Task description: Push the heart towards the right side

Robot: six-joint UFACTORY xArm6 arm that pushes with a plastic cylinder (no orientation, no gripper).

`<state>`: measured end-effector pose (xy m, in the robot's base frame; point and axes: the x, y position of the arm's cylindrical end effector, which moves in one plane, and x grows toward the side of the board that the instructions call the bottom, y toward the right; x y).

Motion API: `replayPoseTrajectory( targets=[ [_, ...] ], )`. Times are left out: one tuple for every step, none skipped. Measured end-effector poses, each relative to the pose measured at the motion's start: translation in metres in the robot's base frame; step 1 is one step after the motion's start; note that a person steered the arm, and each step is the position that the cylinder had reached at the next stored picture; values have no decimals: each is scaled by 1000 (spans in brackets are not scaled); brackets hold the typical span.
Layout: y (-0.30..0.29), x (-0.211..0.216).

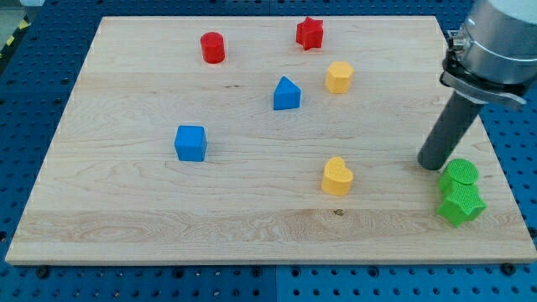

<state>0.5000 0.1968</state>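
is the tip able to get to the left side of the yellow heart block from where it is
Probably yes: my tip stands to the view's right of the yellow heart block, with bare wooden board around it for circling left.

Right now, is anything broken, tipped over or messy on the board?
No, nothing stands out. Every block sits flat on the board, none broken. Only the two green blocks touch, by my tip.
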Motion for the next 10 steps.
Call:
replayPoseTrajectory(
  targets=[
    [-42, -9],
    [-87, -9],
    [-127, -16],
    [-161, -21],
    [-156, 1],
    [-151, 1],
    [-111, 3],
    [-113, 3],
    [-136, 8],
    [-133, 29]
  ],
)
